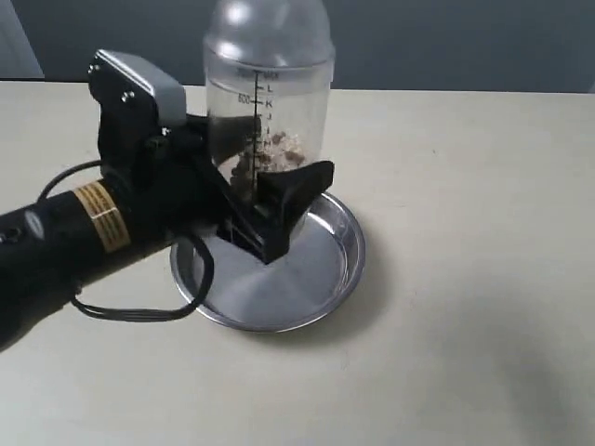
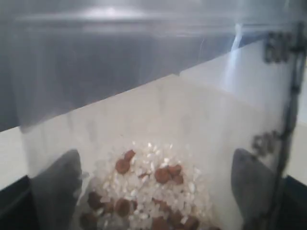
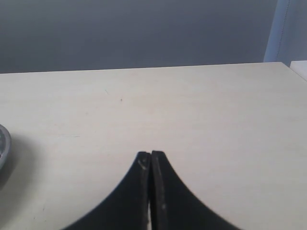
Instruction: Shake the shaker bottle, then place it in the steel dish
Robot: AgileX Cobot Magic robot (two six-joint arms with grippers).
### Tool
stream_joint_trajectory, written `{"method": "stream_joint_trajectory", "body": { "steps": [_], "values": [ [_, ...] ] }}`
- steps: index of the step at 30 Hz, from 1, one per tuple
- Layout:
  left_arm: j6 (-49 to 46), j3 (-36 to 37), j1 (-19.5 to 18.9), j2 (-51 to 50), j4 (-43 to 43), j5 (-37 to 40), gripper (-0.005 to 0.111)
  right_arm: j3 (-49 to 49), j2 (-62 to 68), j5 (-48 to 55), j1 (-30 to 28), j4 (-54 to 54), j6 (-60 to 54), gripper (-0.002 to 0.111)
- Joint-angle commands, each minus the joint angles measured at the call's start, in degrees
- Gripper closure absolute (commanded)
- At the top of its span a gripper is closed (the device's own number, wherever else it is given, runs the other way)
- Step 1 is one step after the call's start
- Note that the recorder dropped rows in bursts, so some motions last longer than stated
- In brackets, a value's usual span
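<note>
A pale beige tabletop [image 1: 465,279] runs back to a dark grey-blue wall [image 1: 446,37]. The left tool [image 1: 265,172] pinches the shaker bottle [image 1: 270,84] low on its clear body. One black finger [image 1: 296,186] crosses the near side, and the other is mostly hidden behind the bottle.

The bottle stands upright between the fingers, its frosted dome above the tool. White grains mixed with brown pieces [image 1: 270,153] are heaped at about the height of the fingers. Directly beneath the tool lies the steel dish [image 1: 339,265], and the bottle is over the dish's near-tool side. The finger hides the bottle's base, so I cannot tell whether it touches the dish floor.

In the left wrist view the two fingers show as dark shapes through the plastic on either side of the grains [image 2: 144,191]. A black cable [image 1: 139,311] loops below the arm.

The right tool [image 3: 151,165] sits well apart over bare tabletop with its fingers pressed together, and only a sliver of the dish rim [image 3: 4,143] shows off to one side.
</note>
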State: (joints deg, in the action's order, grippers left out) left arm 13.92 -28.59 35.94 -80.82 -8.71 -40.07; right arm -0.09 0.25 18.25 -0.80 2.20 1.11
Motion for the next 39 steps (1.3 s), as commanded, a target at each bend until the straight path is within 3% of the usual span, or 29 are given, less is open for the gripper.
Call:
{"method": "stream_joint_trajectory", "body": {
  "steps": [1, 5, 8, 10, 15, 19, 22, 26, 28, 32, 36, 39],
  "values": [
    [-1.0, 2.1, 0.0, -8.4, 2.6, -0.2, 0.106, 0.1, -0.2, -0.7, 0.2, -0.2, 0.0, 0.109],
    [-1.4, -1.3, 0.0, -0.1, -2.5, -9.6, 0.106, 0.1, -0.2, -0.7, 0.2, -0.2, 0.0, 0.109],
    [-2.4, -6.0, -0.1, 3.7, 0.5, 2.4, 0.106, 0.1, -0.2, -0.7, 0.2, -0.2, 0.0, 0.109],
    [-2.4, -4.8, -0.1, 0.6, -0.3, 8.2, 0.106, 0.1, -0.2, -0.7, 0.2, -0.2, 0.0, 0.109],
    [-2.4, 0.0, -0.1, -9.6, 0.6, 1.6, 0.106, 0.1, -0.2, -0.7, 0.2, -0.2, 0.0, 0.109],
    [-2.0, -2.9, -0.1, -0.3, -3.4, 1.3, 0.106, 0.1, -0.2, -0.7, 0.2, -0.2, 0.0, 0.109],
    [-2.1, -4.8, -0.1, 6.9, -1.6, 4.2, 0.106, 0.1, -0.2, -0.7, 0.2, -0.2, 0.0, 0.109],
    [-3.7, -0.2, -0.9, 1.5, 1.6, 6.4, 0.106, 0.1, -0.2, -0.7, 0.2, -0.2, 0.0, 0.109],
    [-3.8, 2.0, -1.5, -2.5, 4.2, 2.1, 0.106, 0.1, -0.2, -0.7, 0.2, -0.2, 0.0, 0.109],
    [-3.2, 0.1, -1.6, 1.9, -2.5, -4.2, 0.106, 0.1, -0.2, -0.7, 0.2, -0.2, 0.0, 0.109],
    [-3.2, -3.0, -1.6, 6.3, -0.4, 3.7, 0.106, 0.1, -0.2, -0.7, 0.2, -0.2, 0.0, 0.109],
    [-3.2, 0.1, -1.6, -0.2, -0.3, 7.1, 0.106, 0.1, -0.2, -0.7, 0.2, -0.2, 0.0, 0.109]
  ]
}}
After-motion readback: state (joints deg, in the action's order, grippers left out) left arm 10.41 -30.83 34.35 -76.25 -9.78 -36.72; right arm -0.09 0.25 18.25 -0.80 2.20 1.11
